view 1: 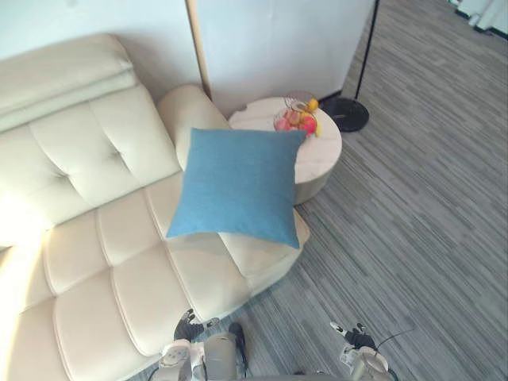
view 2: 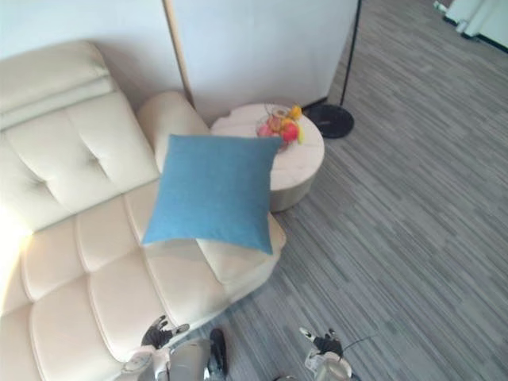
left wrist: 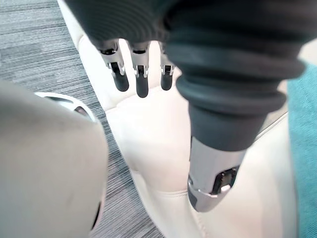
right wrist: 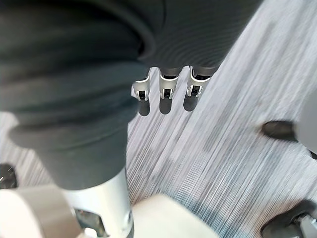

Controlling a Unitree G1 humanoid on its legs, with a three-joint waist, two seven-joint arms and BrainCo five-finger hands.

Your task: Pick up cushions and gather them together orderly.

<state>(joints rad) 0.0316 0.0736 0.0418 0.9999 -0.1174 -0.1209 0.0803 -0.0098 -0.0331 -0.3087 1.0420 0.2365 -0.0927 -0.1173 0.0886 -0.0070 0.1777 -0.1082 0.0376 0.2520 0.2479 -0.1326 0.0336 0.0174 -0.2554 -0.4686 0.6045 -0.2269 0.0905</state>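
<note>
The cream sofa (view 1: 103,262) is the biggest thing here. Its seat runs from just under the left hand (left wrist: 141,74) to well ahead of it. The striped carpet (view 1: 413,238) lies under the right hand (right wrist: 166,96) and stretches away beyond it.

The one blue cushion (view 1: 238,186) lies flat on the sofa's end, well ahead of both hands and nearer the left hand's side. Its near corner lies just inside the seat's front edge, towards the right hand. That narrow margin is the main risk. A grab with one hand at that corner would probably drag the cushion off the leather and onto the carpet instead of lifting it.

Beyond the cushion, farther from the hands, is the round side table (view 1: 327,155), and past that the black lamp base (view 1: 345,113). The fruit bowl (view 1: 298,119) sits on the table right by the cushion's far corner, and I cannot tell whether the two touch. If the cushion is lifted with a swing away from the hands, that corner could catch the bowl and scatter the fruit. Pulling it back towards the hands looks safer.

Both hands hang low with their fingers loose and nearly straight, and they hold nothing. The reach from there is long. A stretch from this stance would likely bring only the fingertips onto the soft fabric, which would pinch weakly and slip. Getting closer first and gripping both sides of the cushion should prevent that.
</note>
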